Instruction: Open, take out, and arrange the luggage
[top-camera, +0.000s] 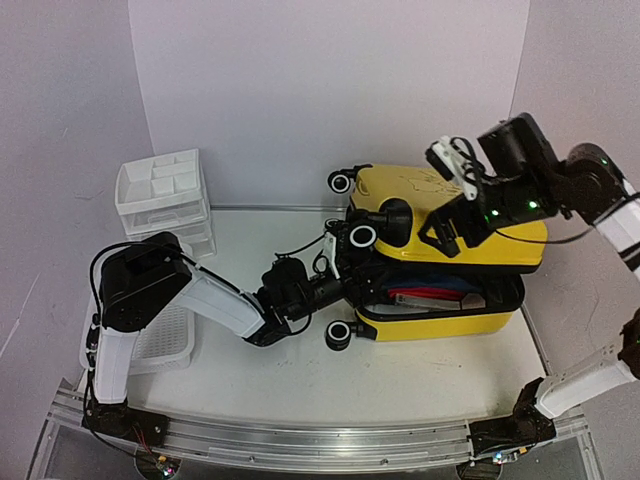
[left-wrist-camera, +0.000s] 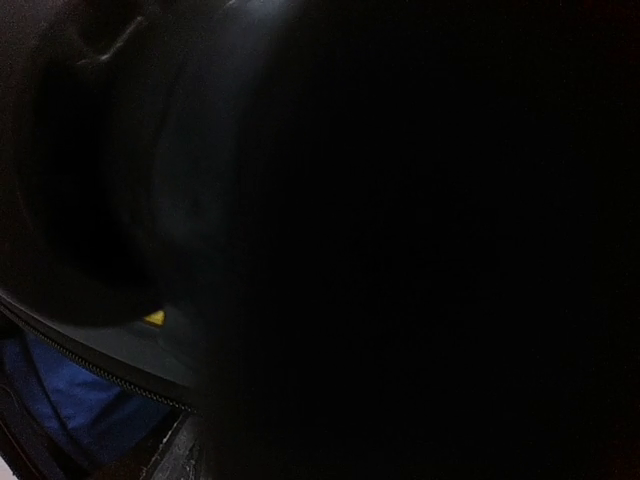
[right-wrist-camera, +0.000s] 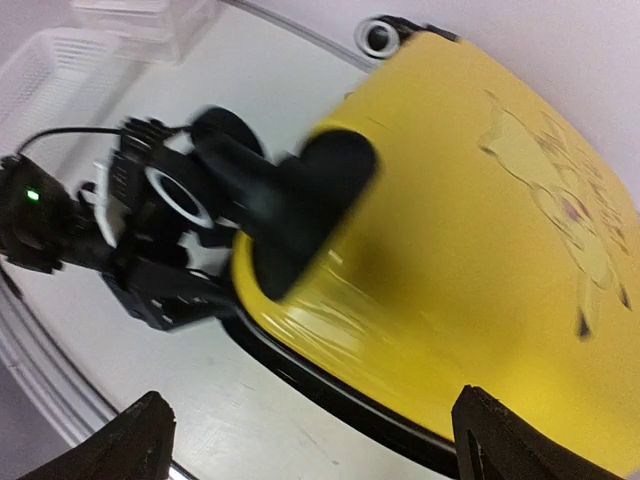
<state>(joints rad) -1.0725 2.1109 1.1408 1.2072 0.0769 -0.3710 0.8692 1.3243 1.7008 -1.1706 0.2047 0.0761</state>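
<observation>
Although the left wrist camera shows almost only darkness, with a strip of zipper and some blue fabric (left-wrist-camera: 60, 395) low at its left edge, the overhead view lays the scene out. Far out to the left of the left gripper (top-camera: 335, 262), and well apart from it, stand a white plastic drawer unit (top-camera: 160, 190) at the back and a white mesh basket (top-camera: 170, 345) beside that arm's base. The left gripper sits right at the left end of the luggage (top-camera: 440, 325), a yellow hard-shell suitcase with a Pikachu print lying on the white table (top-camera: 280, 385). A black-and-white wheel (top-camera: 362, 236) lies just beyond its fingers. Its jaws stand part open. To the right of that gripper the lid (top-camera: 400, 190) is tilted up off the lower shell. In the gap between them show a red item (top-camera: 425, 294), blue cloth above it and something white (top-camera: 472, 300) further right. The right gripper (top-camera: 452, 165) hangs over the lid's top. In its own wrist view the two dark fingertips (right-wrist-camera: 140, 440) stand wide apart at the bottom corners, empty, with the yellow printed lid spread out beneath and ahead of them.
</observation>
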